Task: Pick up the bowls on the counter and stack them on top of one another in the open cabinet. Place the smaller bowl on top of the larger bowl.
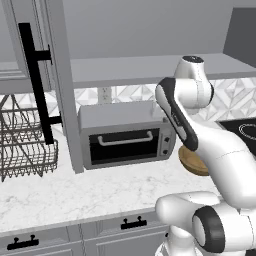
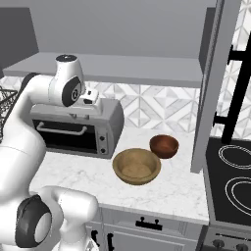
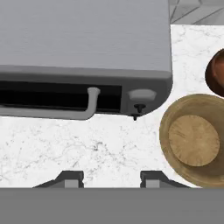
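Gripper (image 3: 111,177) partly open, seemingly empty, above counter (image 3: 87,148)

I see the larger bowl (image 2: 137,166) in tan with a wood grain, and the smaller bowl (image 2: 164,146) beside it in dark reddish-brown. My counter (image 2: 162,188) is white with faint grey veining, the drawers (image 1: 75,237) under it grey with black handles, and the backsplash (image 2: 157,105) a white and pale grey diamond pattern. The toaster oven (image 1: 125,132) is grey with a dark door, and the open cabinet (image 2: 122,68) is plain grey, its door carrying a black bar handle (image 1: 36,82).
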You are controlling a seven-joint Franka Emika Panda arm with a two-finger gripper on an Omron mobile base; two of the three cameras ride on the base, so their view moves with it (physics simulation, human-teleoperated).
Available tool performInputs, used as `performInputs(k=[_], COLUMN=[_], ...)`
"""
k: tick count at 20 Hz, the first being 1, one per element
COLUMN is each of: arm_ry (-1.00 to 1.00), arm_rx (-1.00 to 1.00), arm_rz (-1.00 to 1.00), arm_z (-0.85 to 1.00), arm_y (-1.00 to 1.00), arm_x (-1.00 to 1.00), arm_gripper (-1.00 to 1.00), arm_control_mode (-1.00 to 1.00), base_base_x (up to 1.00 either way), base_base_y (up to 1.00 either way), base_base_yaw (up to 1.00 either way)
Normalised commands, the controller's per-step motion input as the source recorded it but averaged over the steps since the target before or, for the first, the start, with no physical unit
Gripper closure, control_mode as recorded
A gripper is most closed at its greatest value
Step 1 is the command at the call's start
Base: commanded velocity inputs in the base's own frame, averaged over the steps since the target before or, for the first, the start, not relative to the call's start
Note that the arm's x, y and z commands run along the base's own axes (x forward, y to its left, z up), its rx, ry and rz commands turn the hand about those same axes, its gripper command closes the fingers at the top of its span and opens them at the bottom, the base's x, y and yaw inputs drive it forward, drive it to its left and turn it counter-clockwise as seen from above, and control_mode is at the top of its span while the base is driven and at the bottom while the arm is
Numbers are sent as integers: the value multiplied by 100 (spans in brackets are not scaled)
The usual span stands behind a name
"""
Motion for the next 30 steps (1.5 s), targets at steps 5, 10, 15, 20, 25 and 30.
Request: performInputs(k=[5, 10, 15, 20, 25, 30], arm_ry=[0, 0, 0, 0, 0, 1], arm_rx=[5, 12, 12, 12, 16, 19], arm_rz=[-12, -41, -41, -38, -36, -20], arm_z=[-9, -23, -27, -33, -33, -52], arm_y=[-59, -100, -100, -100, -100, -97], arm_x=[-20, -3, 0, 0, 6, 45], arm_gripper=[-100, -100, -100, -100, -100, -100], arm_control_mode=[-100, -100, -100, -100, -100, -100], base_base_x=[0, 0, 0, 0, 0, 0], base_base_y=[0, 0, 0, 0, 0, 0], base_base_yaw=[0, 0, 0, 0, 0, 0])
